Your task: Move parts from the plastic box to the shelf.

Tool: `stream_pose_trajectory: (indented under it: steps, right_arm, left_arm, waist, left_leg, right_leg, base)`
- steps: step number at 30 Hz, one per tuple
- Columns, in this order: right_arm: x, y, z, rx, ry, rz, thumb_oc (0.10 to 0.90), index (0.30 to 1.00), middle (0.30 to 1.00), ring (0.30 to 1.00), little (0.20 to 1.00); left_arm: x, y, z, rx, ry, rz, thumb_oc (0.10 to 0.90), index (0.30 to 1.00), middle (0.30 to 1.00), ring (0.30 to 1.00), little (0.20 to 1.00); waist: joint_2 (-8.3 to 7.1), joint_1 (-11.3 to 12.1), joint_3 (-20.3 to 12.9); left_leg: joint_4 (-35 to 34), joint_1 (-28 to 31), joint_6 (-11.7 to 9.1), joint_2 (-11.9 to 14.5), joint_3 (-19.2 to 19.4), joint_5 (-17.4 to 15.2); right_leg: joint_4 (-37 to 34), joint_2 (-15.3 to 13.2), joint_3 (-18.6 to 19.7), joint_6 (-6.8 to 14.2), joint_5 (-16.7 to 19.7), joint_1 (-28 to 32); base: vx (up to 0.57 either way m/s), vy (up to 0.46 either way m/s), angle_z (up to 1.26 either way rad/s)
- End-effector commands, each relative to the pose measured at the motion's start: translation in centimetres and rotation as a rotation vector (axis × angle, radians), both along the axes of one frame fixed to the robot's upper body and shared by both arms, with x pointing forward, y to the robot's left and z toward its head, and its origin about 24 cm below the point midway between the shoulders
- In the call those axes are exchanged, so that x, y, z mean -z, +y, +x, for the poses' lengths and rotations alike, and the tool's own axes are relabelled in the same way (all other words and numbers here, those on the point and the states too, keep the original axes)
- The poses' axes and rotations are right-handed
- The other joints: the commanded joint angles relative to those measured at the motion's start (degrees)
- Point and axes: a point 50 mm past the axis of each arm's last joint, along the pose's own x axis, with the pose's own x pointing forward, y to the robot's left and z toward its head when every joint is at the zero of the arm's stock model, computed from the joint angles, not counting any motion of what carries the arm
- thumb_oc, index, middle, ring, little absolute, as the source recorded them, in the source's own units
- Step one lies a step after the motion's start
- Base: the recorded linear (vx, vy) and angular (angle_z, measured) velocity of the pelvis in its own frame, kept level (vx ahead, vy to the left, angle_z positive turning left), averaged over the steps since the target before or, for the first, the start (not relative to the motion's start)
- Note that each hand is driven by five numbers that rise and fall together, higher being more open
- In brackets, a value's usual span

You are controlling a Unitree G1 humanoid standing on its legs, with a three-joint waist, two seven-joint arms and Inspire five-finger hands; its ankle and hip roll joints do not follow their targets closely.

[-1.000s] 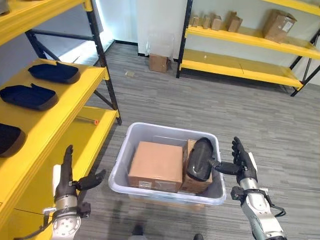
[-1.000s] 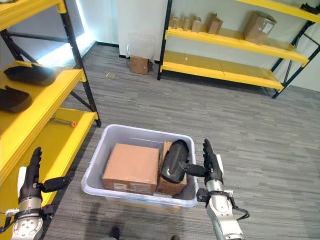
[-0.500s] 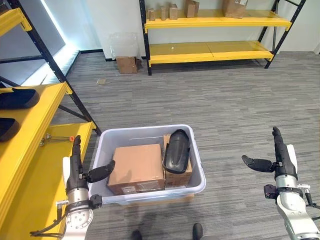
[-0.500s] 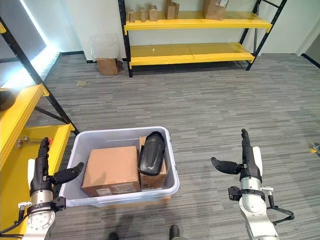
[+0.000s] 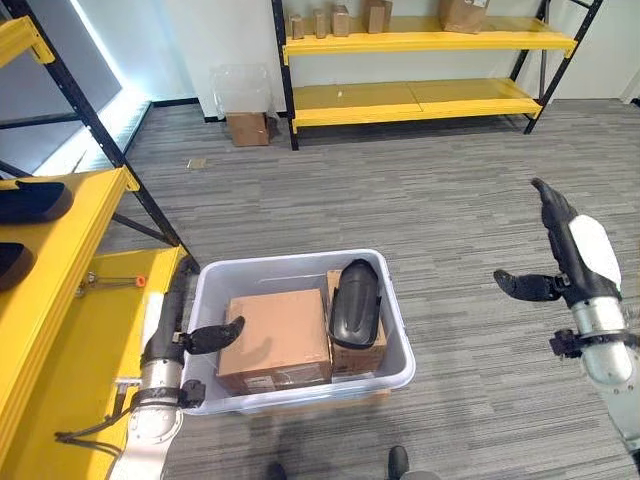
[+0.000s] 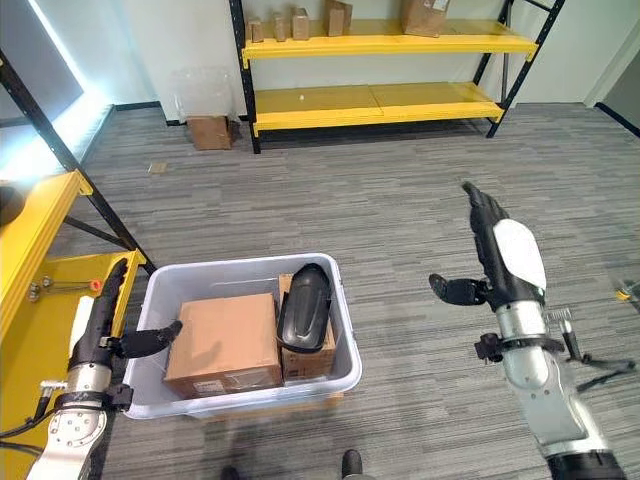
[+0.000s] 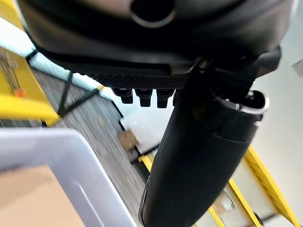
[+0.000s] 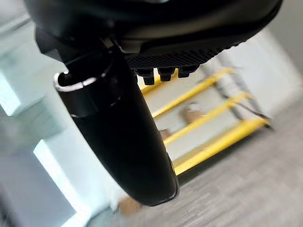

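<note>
Raised since a moment ago, the right hand [image 6: 505, 255] spreads wide; the left hand [image 5: 165, 335], open, is above the edge of the translucent grey plastic box [image 5: 395, 345] holding a black curved part [image 5: 354, 303].

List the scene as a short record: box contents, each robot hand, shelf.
plastic box: on the floor, holds a cardboard box and a black part lying on a smaller carton
left robot hand: open, at the box's left wall, thumb over the rim
right robot hand: open, raised over bare floor, away from the box
near shelf: yellow, dark parts on it
</note>
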Motion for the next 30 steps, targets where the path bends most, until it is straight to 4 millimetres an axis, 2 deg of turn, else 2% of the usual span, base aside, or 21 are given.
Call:
stream_pose_trajectory:
  steps: [1, 6, 8, 13, 18, 20, 30]
  right_arm:
    - [-7.0, 3.6, 0.5, -0.214, -0.276, -0.104, 0.900, 1.000, 1.000, 1.000, 1.000]
    - [-9.6, 5.8, 1.2, -0.320, -0.297, -0.152, 0.900, 1.000, 1.000, 1.000, 1.000]
    - [-9.9, 6.1, 1.4, -0.337, -0.300, -0.159, 0.900, 1.000, 1.000, 1.000, 1.000]
    - [-10.6, 8.6, 2.4, -0.429, -0.281, -0.201, 0.900, 1.000, 1.000, 1.000, 1.000]
    - [-10.6, 9.5, 3.1, -0.442, -0.266, -0.160, 0.900, 1.000, 1.000, 1.000, 1.000]
    - [-10.3, 9.9, 3.7, -0.447, -0.262, -0.145, 0.900, 1.000, 1.000, 1.000, 1.000]
    - [-9.4, 10.6, 4.3, -0.440, -0.254, -0.134, 0.900, 1.000, 1.000, 1.000, 1.000]
  left_arm:
    - [-7.6, -0.9, 2.8, 0.179, -0.271, 0.140, 0.900, 1.000, 1.000, 1.000, 1.000]
    - [-8.8, -1.5, 3.6, 0.228, -0.294, 0.134, 0.900, 1.000, 1.000, 1.000, 1.000]
    - [-9.0, -1.5, 3.8, 0.231, -0.295, 0.134, 0.900, 1.000, 1.000, 1.000, 1.000]
    - [-9.9, -1.8, 5.1, 0.228, -0.288, 0.127, 0.900, 1.000, 1.000, 1.000, 1.000]
    - [-10.5, -1.9, 5.3, 0.205, -0.320, 0.142, 0.900, 1.000, 1.000, 1.000, 1.000]
    - [-11.0, -2.1, 5.4, 0.190, -0.364, 0.130, 0.900, 1.000, 1.000, 1.000, 1.000]
    - [-12.0, -2.8, 5.3, 0.200, -0.428, 0.128, 0.900, 1.000, 1.000, 1.000, 1.000]
  waist:
    - [-4.64, 1.3, -1.0]
    - [-3.87, 2.0, 1.0]
    - [-3.73, 2.0, 1.5]
    - [-2.60, 2.2, 5.8]
    - [-1.42, 2.2, 9.1]
    - [-0.47, 2.1, 11.3]
    - [1.85, 2.4, 15.8]
  left_leg:
    - [-0.5, 0.0, -0.6, 1.8, 0.8, -1.1]
    - [-0.5, -2.3, -0.4, 1.9, -0.4, -0.5]
    - [-0.5, -2.8, -0.4, 1.9, -0.5, -0.4]
    - [-0.4, -6.5, -0.1, 2.0, -1.7, 0.7]
    - [-0.2, -8.7, 0.0, 1.7, -2.3, 1.2]
    - [-0.2, -10.4, 0.3, 0.9, -2.6, 1.3]
    - [0.1, -14.0, 0.9, -1.3, -3.5, 1.2]
  right_leg:
    - [2.2, -4.1, -0.5, 1.3, -3.4, 0.5]
    - [4.5, -3.7, 0.2, 1.1, -4.1, -2.6]
    - [4.8, -3.7, 0.3, 1.0, -4.2, -3.3]
    - [7.3, -3.3, 1.6, 0.8, -4.7, -8.0]
    - [9.0, -3.2, 2.2, 0.3, -5.3, -10.8]
    - [10.0, -3.6, 2.5, 0.1, -5.7, -13.0]
    - [12.1, -4.7, 2.4, -0.1, -6.9, -17.0]
  base:
    - [-0.02, -0.085, -0.02]
    - [-0.04, -0.123, 0.06]
    - [-0.11, -0.071, 0.05]
    - [-0.14, -0.073, 0.01]
    - [-0.09, -0.020, 0.03]
    - [-0.14, 0.019, 0.00]
    - [-0.03, 0.008, 0.00]
